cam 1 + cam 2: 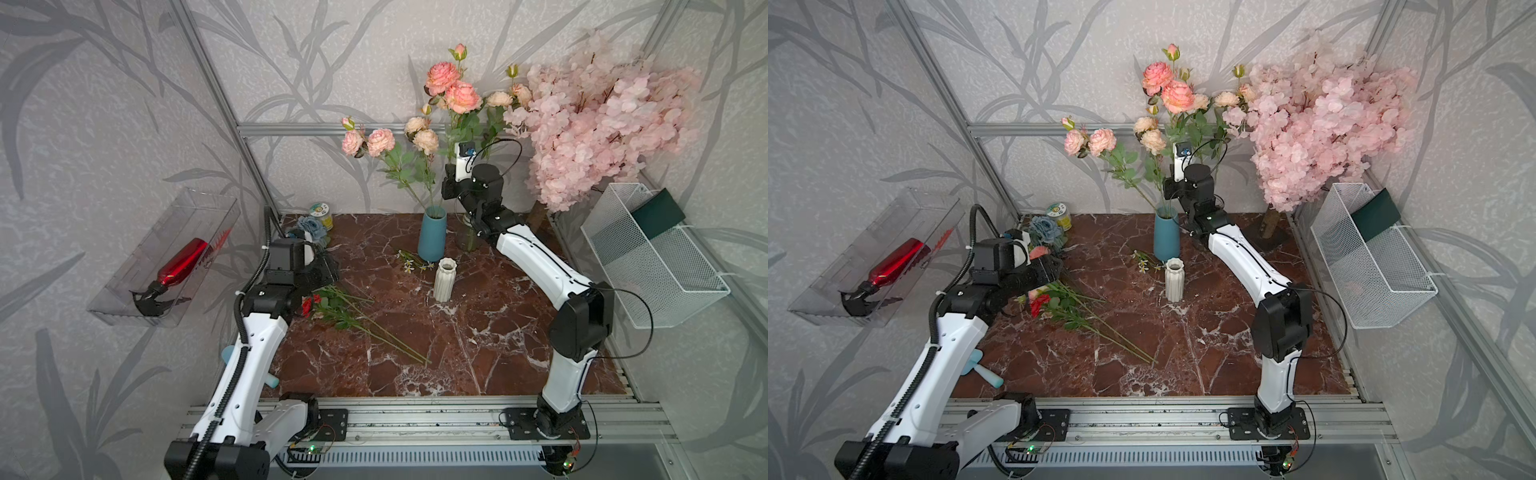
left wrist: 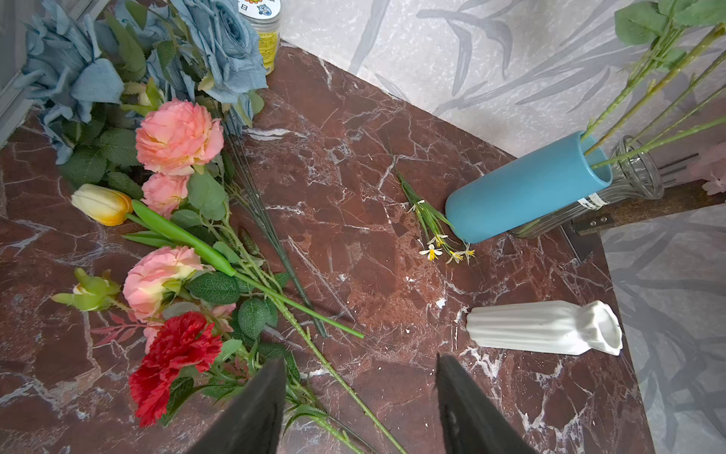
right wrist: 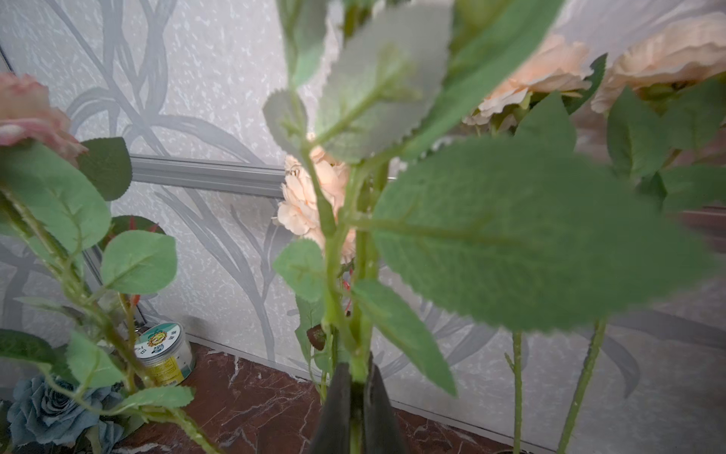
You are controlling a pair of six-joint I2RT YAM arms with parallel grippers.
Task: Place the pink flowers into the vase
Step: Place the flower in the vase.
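Jaws of the left gripper [image 2: 359,363] stood apart above loose pink blooms [image 2: 178,135] on the table [image 2: 353,188]. Beside the blue vase [image 1: 432,235], the right gripper [image 3: 357,377] was clamped on an upright stem of the pink flowers [image 1: 462,96], blooms above it.

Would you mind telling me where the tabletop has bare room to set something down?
Bare marble lies between the white vase, the right arm and the front rail. Crowded: the loose flowers by the left gripper, and the back, around the blue vase and glass vase.
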